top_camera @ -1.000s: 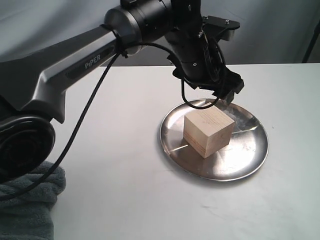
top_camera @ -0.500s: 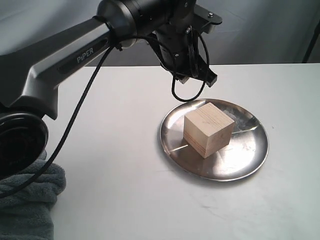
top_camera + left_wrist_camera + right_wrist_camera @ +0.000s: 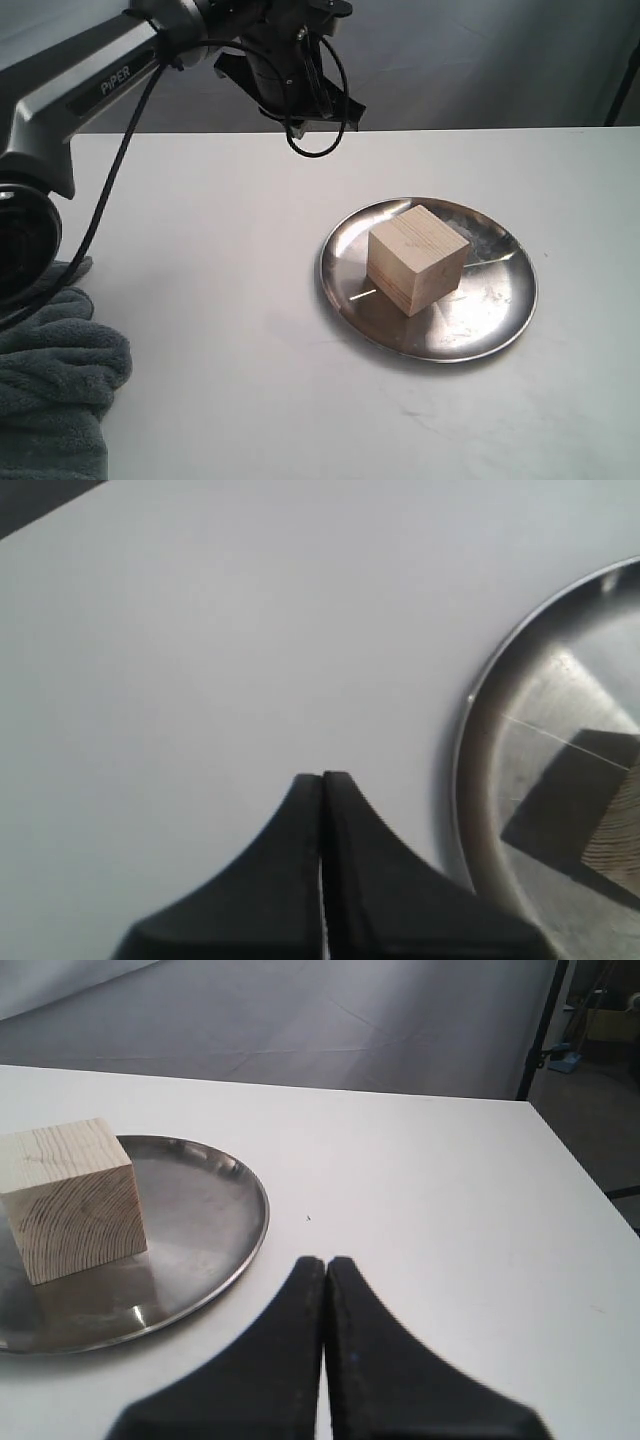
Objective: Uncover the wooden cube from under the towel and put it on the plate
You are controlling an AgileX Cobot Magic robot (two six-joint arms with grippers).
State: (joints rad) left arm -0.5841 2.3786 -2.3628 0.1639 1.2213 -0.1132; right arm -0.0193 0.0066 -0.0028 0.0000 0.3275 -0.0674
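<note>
The wooden cube (image 3: 417,257) stands uncovered in the middle of the steel plate (image 3: 430,350), with nothing touching it. My left gripper (image 3: 322,778) is shut and empty, raised over bare table off the plate's far-left rim; in the exterior view the left gripper (image 3: 338,102) hangs from the arm at the upper left. The right gripper (image 3: 326,1260) is also shut and empty, raised over the table beside the plate (image 3: 225,1225), with the cube (image 3: 70,1200) a little way beyond it. The blue-grey towel (image 3: 50,390) lies bunched at the near-left corner.
The white table (image 3: 220,250) ends at a grey backdrop behind. A black cable loop (image 3: 315,140) hangs below the left wrist. The table's right edge (image 3: 575,1180) drops off near a dark stand pole.
The left arm has drawn back to the left, away from the plate's far rim. Cube, plate and towel have stayed where they were.
</note>
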